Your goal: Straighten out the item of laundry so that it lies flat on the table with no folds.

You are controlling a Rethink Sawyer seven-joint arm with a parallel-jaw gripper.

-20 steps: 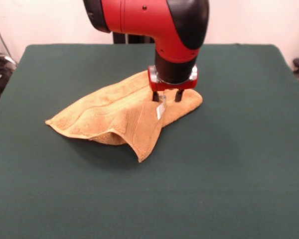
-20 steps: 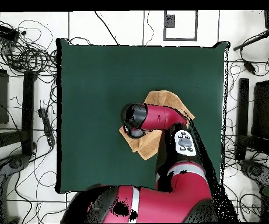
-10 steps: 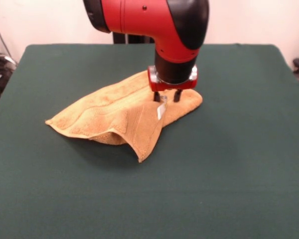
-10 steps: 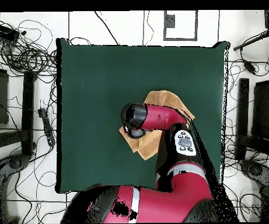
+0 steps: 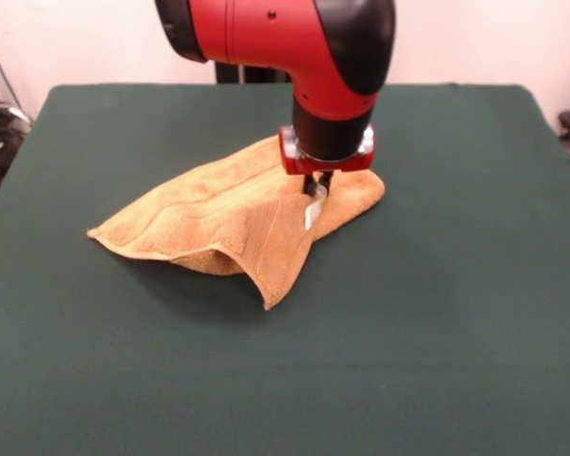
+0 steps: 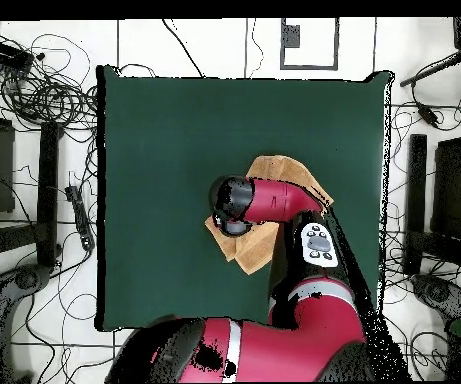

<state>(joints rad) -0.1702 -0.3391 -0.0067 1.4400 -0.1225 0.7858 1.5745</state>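
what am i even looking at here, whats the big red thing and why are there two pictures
The big red and black thing is a robot arm. At its lower end is a gripper, a two-fingered pincer. Both pictures show the same moment from two cameras. One looks across the table from the side facing the robot, so the arm comes down from the top. The other looks straight down from above, so there you see the arm's back and its base at the bottom.

On the dark green table lies one golden-tan towel, rumpled, with a corner folded over near its small white tag. The gripper has its fingers together, pinching the towel right above that tag. The towel is not flat yet.
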